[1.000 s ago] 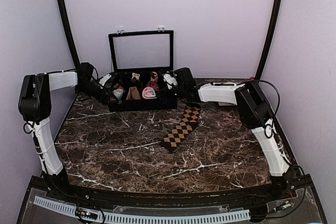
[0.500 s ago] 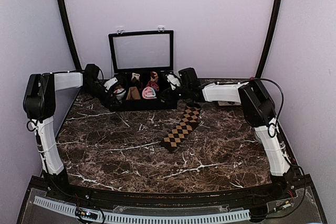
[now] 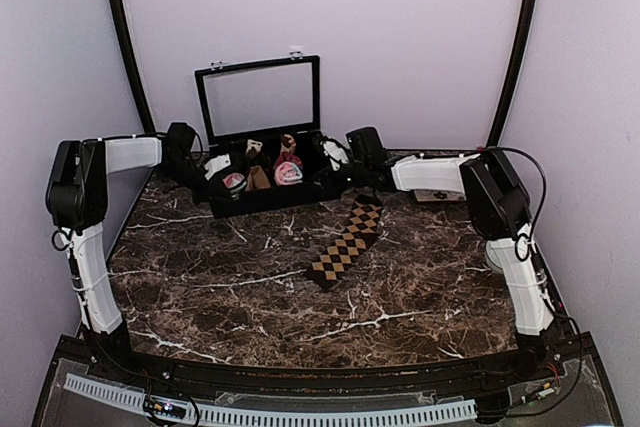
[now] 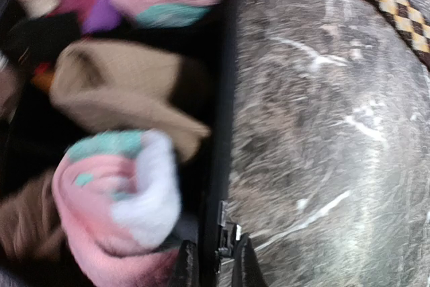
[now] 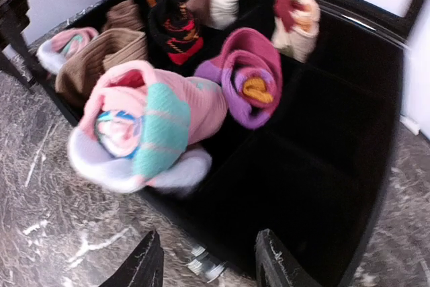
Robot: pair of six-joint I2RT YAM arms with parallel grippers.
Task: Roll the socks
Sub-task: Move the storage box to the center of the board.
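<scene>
The dark brown sock with tan diamond checks (image 3: 345, 244) lies flat and unrolled on the marble, right of centre; its edge shows in the left wrist view (image 4: 396, 5). A pink and mint rolled sock (image 5: 144, 126) sits inside the black box (image 3: 275, 197), against the front wall. My left gripper (image 4: 215, 270) is shut on that front wall (image 4: 218, 166) by a metal latch, at the box's left end (image 3: 212, 172). My right gripper (image 5: 207, 263) straddles the wall at the right end (image 3: 335, 157), fingers apart.
The box holds several other sock bundles: tan (image 4: 114, 89), brown (image 5: 101, 52), magenta and purple (image 5: 252, 75), black and red (image 5: 175, 25). A second pink and mint bundle (image 4: 107, 199) lies beside my left fingers. The glass lid (image 3: 258, 97) stands open behind.
My left gripper has closed on the box's front wall. The right jaws have narrowed. The box and its lid have turned, the left end forward and the right end back, now a little skewed.
</scene>
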